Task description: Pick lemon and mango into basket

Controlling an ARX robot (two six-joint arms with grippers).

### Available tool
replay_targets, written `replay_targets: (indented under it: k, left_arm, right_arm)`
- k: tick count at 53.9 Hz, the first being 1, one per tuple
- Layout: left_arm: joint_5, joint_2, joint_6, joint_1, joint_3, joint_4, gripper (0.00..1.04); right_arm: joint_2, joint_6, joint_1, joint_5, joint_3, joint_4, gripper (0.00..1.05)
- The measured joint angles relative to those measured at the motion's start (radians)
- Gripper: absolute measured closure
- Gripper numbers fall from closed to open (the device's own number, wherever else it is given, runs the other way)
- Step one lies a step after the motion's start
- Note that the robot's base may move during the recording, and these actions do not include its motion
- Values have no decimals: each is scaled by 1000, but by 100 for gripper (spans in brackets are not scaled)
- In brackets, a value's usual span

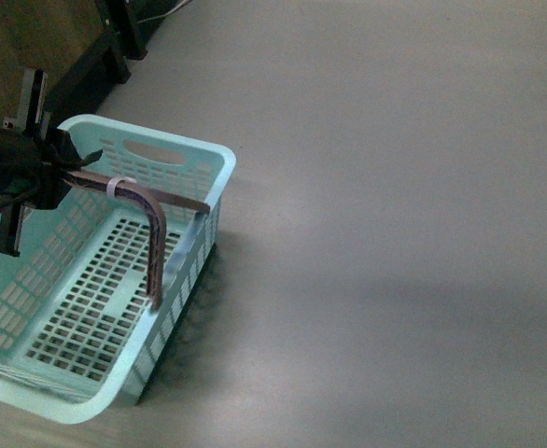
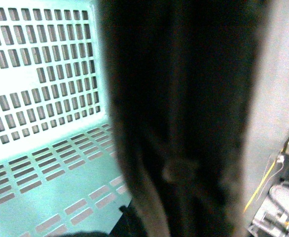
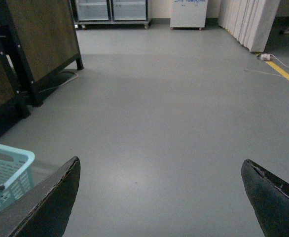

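The light turquoise basket [image 1: 182, 157] hangs tilted at the left of the front view, its slotted floor bare. My left gripper [image 1: 53, 172] is shut on its brown ribbed handle [image 1: 154, 233], which is swung up over the basket. In the left wrist view the handle [image 2: 179, 123] is a dark blur close to the lens, with the basket's lattice [image 2: 41, 74] behind it. My right gripper [image 3: 162, 197] is open above bare grey floor, with a corner of the basket [image 3: 9, 165] beside one finger [image 3: 51, 197]. The lemon and the mango are out of view.
Dark-framed wooden furniture [image 3: 36, 44] stands on the floor just beyond the basket, its black foot [image 1: 115, 47] visible in the front view. Glass-door cabinets [image 3: 110, 10], a white unit [image 3: 189, 12] and a curtain [image 3: 248, 19] line the far wall. A yellow floor line [image 3: 287, 76] runs nearby.
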Motion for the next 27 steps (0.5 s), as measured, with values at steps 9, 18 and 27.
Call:
replay_targets:
  k: [9, 18, 27]
  left_arm:
    - [12, -191, -9, -14, -122, -6, 100]
    - [-30, -404, -51, -55, -206, -68, 100]
    - [-23, -652, -91, -79, -265, -174, 100]
  right_arm:
    - [0, 0, 0, 0, 0, 0, 9]
    - [0, 0, 0, 0, 0, 0, 9]
    - [0, 0, 0, 0, 0, 0, 9]
